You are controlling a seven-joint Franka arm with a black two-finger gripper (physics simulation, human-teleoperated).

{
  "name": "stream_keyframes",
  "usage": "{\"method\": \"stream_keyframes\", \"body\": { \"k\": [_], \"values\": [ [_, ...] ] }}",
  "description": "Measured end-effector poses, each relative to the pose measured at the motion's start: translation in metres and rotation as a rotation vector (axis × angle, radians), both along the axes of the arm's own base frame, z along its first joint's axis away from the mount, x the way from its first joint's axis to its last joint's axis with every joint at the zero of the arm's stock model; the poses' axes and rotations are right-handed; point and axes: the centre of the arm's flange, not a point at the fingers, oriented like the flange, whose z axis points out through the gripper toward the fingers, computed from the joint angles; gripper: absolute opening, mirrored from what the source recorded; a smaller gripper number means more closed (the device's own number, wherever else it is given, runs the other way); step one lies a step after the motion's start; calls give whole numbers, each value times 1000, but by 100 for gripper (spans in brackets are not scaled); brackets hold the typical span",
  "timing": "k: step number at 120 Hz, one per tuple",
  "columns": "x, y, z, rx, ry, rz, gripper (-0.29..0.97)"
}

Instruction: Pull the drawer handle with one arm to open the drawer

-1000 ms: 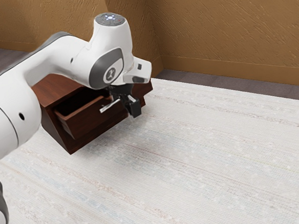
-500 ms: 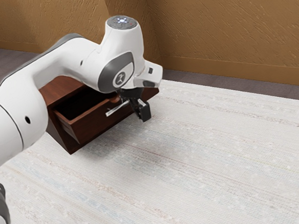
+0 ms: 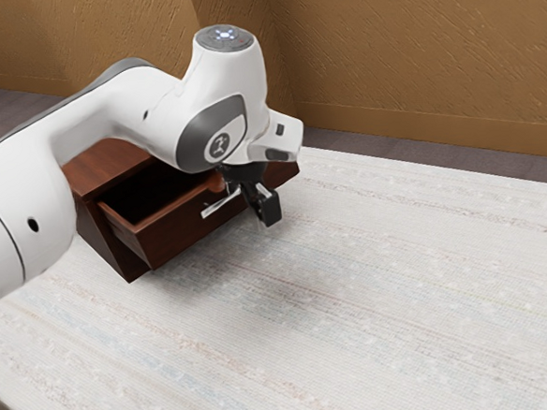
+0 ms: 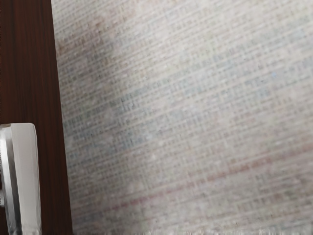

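Drawer of dark-brown wood (image 3: 177, 232) stands partway out of its reddish-brown wooden cabinet (image 3: 97, 166), its hollow showing, just beside your black claw (image 3: 266, 208). Its silver bar handle (image 3: 219, 206) runs along the drawer front and ends right at the claw, seemingly touching it. The white arm (image 3: 107, 113) leaves that spot in view, but from this angle you cannot tell how wide the claw stands or whether it grips the bar. Below the claw lies the pale woven table surface (image 3: 401, 280).
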Motion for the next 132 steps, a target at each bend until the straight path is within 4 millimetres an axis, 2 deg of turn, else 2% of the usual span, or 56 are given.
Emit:
{"method": "stream_keyframes", "body": {
  "k": [58, 84, 96, 101, 120, 126, 132],
  "values": [
    [-16, -36, -1, -10, 8, -23, 65],
    [-19, -38, 6, -8, -11, -12, 40],
    [-20, -38, 8, -7, -18, -5, 45],
    [-20, -47, 10, -7, -22, -19, 44],
    [-24, -37, 8, -10, -14, 5, 57],
    [-28, -36, 21, -14, -29, 9, 59],
    [-34, -38, 50, -29, -60, 20, 61]
  ]
}}
